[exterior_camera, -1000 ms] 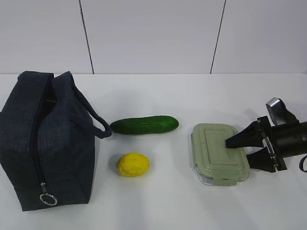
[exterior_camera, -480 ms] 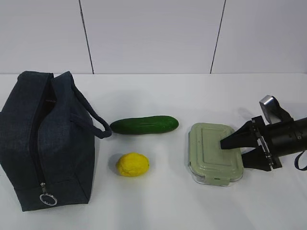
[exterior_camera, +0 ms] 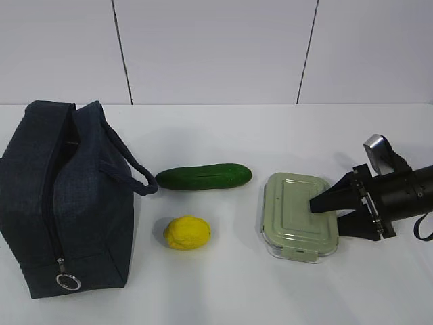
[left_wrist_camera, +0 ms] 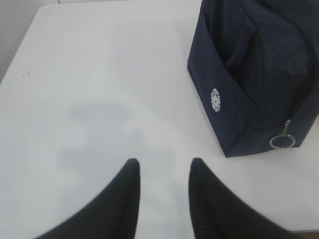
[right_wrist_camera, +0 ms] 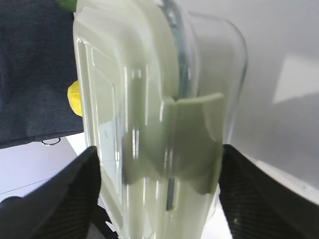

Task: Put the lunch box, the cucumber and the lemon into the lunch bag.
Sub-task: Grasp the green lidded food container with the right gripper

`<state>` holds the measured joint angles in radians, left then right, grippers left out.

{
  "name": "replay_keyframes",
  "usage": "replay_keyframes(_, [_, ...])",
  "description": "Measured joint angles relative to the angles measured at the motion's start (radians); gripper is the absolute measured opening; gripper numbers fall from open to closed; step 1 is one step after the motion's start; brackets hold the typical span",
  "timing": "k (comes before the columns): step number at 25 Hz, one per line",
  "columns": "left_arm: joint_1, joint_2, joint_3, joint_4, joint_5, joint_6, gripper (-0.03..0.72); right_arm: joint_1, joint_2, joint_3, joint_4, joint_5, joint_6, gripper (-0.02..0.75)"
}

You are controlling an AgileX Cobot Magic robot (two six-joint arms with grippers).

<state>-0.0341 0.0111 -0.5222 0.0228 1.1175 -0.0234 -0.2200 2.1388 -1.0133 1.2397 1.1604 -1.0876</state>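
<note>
The lunch box (exterior_camera: 294, 213), clear with a pale green lid, lies right of centre on the white table. My right gripper (exterior_camera: 326, 215) holds its right end, one finger on the lid and one under the base. In the right wrist view the lunch box (right_wrist_camera: 149, 114) fills the gap of that gripper (right_wrist_camera: 158, 149), both fingers against it. The dark green cucumber (exterior_camera: 203, 177) and the yellow lemon (exterior_camera: 187, 232) lie mid-table. The navy lunch bag (exterior_camera: 67, 196) stands at the left. My left gripper (left_wrist_camera: 164, 162) is open over bare table, left of the lunch bag (left_wrist_camera: 259, 74).
The bag's zipper runs down its near end to a silver ring pull (exterior_camera: 67, 282), and a strap handle (exterior_camera: 128, 172) hangs toward the cucumber. A white panelled wall (exterior_camera: 216, 47) closes the back of the table.
My right gripper has moved left and the lunch box has shifted left with it, turning slightly. The jaws have narrowed onto the box. Bag, cucumber and lemon have not moved.
</note>
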Motion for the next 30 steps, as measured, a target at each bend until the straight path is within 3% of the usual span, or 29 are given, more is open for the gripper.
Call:
replay_keyframes(7, [0.000,0.000,0.000,0.000,0.000,0.000,0.242,0.000,0.000,0.000,0.000,-0.006,0.000,0.465])
replay_keyframes(30, [0.000,0.000,0.000,0.000,0.000,0.000,0.242,0.000,0.000,0.000,0.000,-0.010,0.000,0.389])
